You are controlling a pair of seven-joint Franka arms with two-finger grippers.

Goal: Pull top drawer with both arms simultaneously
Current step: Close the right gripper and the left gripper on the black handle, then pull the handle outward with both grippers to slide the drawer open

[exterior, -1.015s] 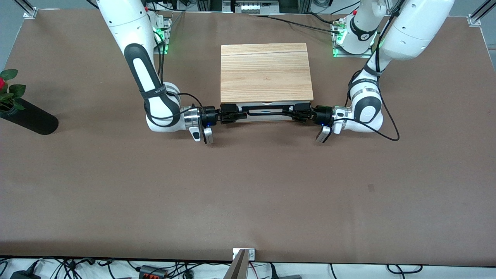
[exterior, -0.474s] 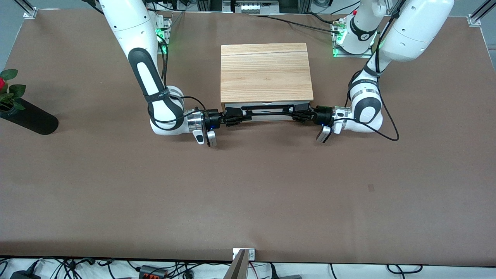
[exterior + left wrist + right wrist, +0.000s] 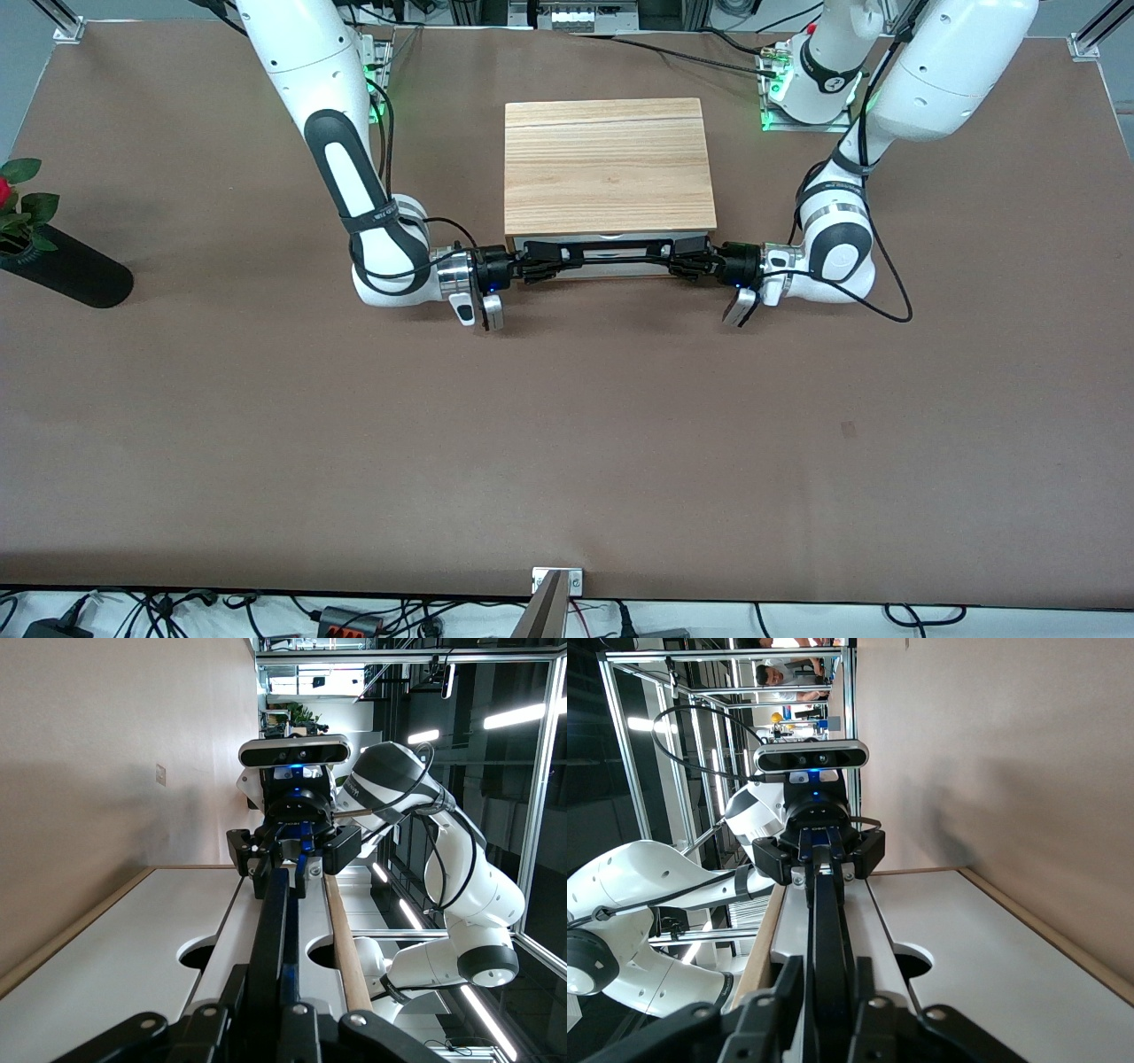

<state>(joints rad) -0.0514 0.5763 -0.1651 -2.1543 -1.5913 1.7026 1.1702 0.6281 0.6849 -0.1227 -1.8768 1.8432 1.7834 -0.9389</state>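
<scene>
Jaws of the left gripper pinch the black handle [image 3: 611, 252], those of the right are still closing on it, 1 at each end. The 2 arms reach in low over the worktop [image 3: 567, 443]. The cabinet [image 3: 609, 164] sits mid-worktop; its top drawer [image 3: 611, 263] shows only a thin white strip, so still shut: grasp not yet done, pull still to come. Left gripper [image 3: 680, 260] holds the end toward the left arm's side, right gripper [image 3: 542, 263] is closing on the other end.

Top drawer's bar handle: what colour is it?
Black. The handle shows best in the left wrist view, running along the top drawer, whose front panel is white.
</scene>
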